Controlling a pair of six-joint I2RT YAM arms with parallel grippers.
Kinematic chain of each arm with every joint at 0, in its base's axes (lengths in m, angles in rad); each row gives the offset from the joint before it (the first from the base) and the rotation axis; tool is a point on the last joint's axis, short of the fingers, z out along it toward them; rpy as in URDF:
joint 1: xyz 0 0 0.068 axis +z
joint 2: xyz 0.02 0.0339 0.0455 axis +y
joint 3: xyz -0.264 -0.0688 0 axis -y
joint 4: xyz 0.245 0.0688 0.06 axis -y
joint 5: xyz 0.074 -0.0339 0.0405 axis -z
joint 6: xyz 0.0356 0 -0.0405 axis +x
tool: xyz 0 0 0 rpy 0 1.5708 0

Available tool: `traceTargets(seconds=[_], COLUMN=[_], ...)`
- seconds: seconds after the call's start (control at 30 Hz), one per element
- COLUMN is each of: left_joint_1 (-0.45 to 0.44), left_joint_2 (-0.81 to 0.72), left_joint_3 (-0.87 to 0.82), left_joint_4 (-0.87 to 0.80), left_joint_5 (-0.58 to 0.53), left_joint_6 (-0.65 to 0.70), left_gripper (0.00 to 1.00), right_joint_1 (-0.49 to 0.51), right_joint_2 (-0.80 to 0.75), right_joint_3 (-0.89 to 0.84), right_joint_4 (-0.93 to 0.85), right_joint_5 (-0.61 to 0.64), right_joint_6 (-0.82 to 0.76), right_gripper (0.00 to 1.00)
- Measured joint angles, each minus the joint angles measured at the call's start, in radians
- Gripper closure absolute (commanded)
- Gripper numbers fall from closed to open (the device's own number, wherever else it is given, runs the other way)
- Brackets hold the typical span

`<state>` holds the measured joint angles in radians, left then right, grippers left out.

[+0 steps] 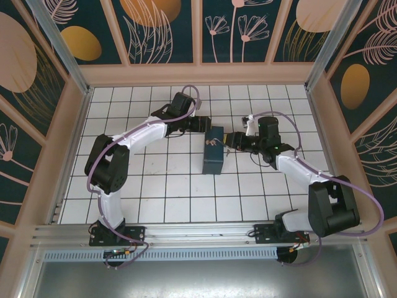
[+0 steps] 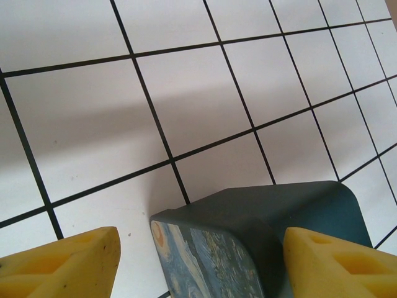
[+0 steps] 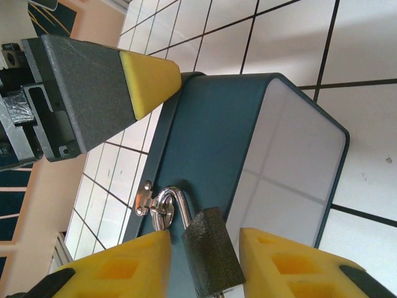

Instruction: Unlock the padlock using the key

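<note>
The padlock (image 3: 211, 251) is hung by its thin shackle (image 3: 185, 210) from a small metal hasp (image 3: 144, 202) on the side of the blue box (image 3: 211, 143). Its dark body is seen in the right wrist view between the yellow tips of the right gripper (image 3: 205, 264). Those jaws are held apart, one on each side of the lock; whether either pad is touching it cannot be told. From above, the box is seen near the middle of the white tiled table (image 1: 161, 186), between the two arms. The left gripper (image 2: 198, 267) is spread wide too, set astride the box's far corner, with one yellow tip against the wall and the other kept clear of it.
</note>
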<state>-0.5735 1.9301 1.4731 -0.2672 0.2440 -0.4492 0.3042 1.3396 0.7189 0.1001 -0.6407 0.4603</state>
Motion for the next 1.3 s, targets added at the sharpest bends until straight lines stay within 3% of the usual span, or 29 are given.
traceTargets(seconds=[0.53, 0.7, 0.83, 1.13, 1.3], left_joint_1=[0.000, 0.000, -0.003, -0.005, -0.006], left_joint_2=[0.001, -0.008, -0.026, -0.054, -0.074], left_joint_3=[-0.017, -0.040, -0.071, -0.131, -0.159], left_joint_4=[0.041, 0.074, 0.093, 0.158, 0.178], left_joint_5=[-0.021, -0.037, -0.048, -0.086, -0.123], left_joint_6=[-0.001, -0.018, -0.043, -0.100, -0.130], left_gripper=[0.32, 0.32, 0.33, 0.34, 0.33], right_joint_1=[0.031, 0.064, 0.110, 0.208, 0.225], right_joint_2=[-0.032, -0.070, -0.079, -0.108, -0.158], right_joint_3=[-0.046, -0.069, -0.070, -0.065, -0.067], right_joint_4=[0.063, 0.077, 0.080, 0.056, 0.037], right_joint_5=[0.012, 0.043, 0.083, 0.277, 0.372], right_joint_6=[0.073, 0.101, 0.124, 0.170, 0.221], right_gripper=[0.92, 0.90, 0.87, 1.00, 0.98])
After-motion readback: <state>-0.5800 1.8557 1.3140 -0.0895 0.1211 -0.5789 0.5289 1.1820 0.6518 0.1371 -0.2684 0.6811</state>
